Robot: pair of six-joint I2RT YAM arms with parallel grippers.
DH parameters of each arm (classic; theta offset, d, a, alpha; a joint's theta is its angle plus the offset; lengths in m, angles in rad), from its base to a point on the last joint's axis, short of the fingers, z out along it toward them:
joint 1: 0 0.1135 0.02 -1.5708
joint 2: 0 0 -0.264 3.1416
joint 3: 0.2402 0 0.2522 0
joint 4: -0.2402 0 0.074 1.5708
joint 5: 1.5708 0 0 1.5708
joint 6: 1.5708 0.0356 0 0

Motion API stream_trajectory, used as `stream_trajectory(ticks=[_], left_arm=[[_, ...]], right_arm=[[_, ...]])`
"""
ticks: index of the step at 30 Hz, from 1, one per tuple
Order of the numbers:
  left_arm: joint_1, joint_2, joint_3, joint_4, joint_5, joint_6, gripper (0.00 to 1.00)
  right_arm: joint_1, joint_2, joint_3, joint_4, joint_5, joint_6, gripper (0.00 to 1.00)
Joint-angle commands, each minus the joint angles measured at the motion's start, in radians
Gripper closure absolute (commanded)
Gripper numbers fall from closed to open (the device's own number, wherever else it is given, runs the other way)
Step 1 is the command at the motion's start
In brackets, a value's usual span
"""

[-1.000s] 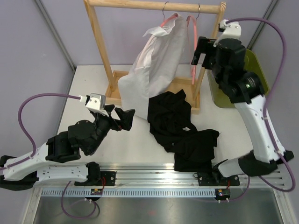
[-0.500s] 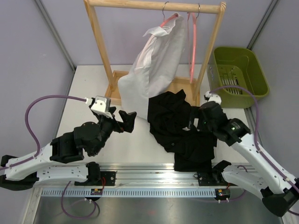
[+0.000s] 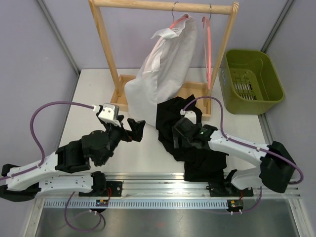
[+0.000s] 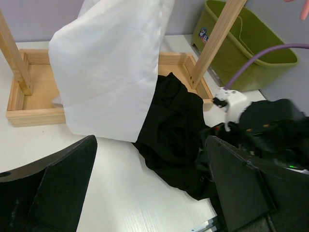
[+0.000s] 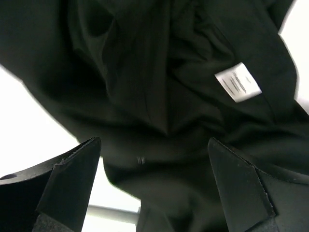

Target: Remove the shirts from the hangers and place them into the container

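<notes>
White shirt (image 3: 163, 69) hangs bunched from a pink hanger (image 3: 178, 20) at upper centre; second pink hanger (image 3: 209, 49) hangs bare just right; black shirt (image 3: 170, 118) lies heaped at centre; olive-green container (image 3: 273, 74) sits upright, upper right.

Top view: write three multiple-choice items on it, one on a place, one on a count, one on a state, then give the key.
1. The black shirt lies: A in the container; B on the table; C over the rail.
2. Pink hangers on the rail: A one; B two; C three.
3. The right gripper is: A open; B shut on the black shirt; C shut on a hanger.
Key: 1 B, it is crumpled on the table, outside the container. 2 B, one carries the white shirt, one hangs bare. 3 A, its fingers stand apart over the black fabric.
</notes>
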Motion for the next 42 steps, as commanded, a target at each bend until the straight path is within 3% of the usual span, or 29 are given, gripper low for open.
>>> stream_trajectory(ticks=[1, 12, 21, 24, 25, 26, 31, 34, 39, 42], left_arm=[[-0.003, -0.024, -0.008, 0.027, -0.034, -0.035, 0.01], [-0.003, -0.094, -0.057, 0.030, -0.041, -0.055, 0.01], [-0.003, -0.136, -0.072, 0.023, -0.051, -0.062, 0.01], [-0.003, -0.134, -0.075, 0.018, -0.046, -0.072, 0.01], [-0.003, -0.133, -0.074, 0.012, -0.046, -0.073, 0.01], [-0.003, -0.131, -0.074, 0.009, -0.043, -0.078, 0.01], [-0.003, -0.131, -0.069, -0.007, -0.041, -0.087, 0.01], [-0.003, -0.131, -0.069, -0.004, -0.043, -0.089, 0.01], [-0.003, -0.110, -0.072, 0.016, -0.038, -0.073, 0.01], [-0.003, -0.084, -0.057, 0.021, -0.028, -0.067, 0.01]], right_arm=[[0.009, 0.096, 0.068, 0.158, 0.099, -0.014, 0.01], [-0.026, 0.383, 0.186, 0.320, 0.176, -0.092, 0.00], [-0.060, 0.461, 0.152, 0.368, 0.187, -0.053, 0.04], [-0.060, 0.445, 0.115, 0.382, 0.211, -0.034, 0.38], [-0.060, 0.436, 0.109, 0.377, 0.220, -0.019, 0.88], [-0.061, 0.423, 0.102, 0.371, 0.248, -0.005, 1.00], [-0.058, 0.236, 0.010, 0.287, 0.303, 0.055, 1.00], [-0.037, 0.062, -0.047, 0.132, 0.386, 0.177, 1.00], [-0.004, -0.213, -0.041, -0.303, 0.570, 0.433, 1.00], [-0.004, -0.297, 0.020, -0.536, 0.654, 0.605, 1.00]])
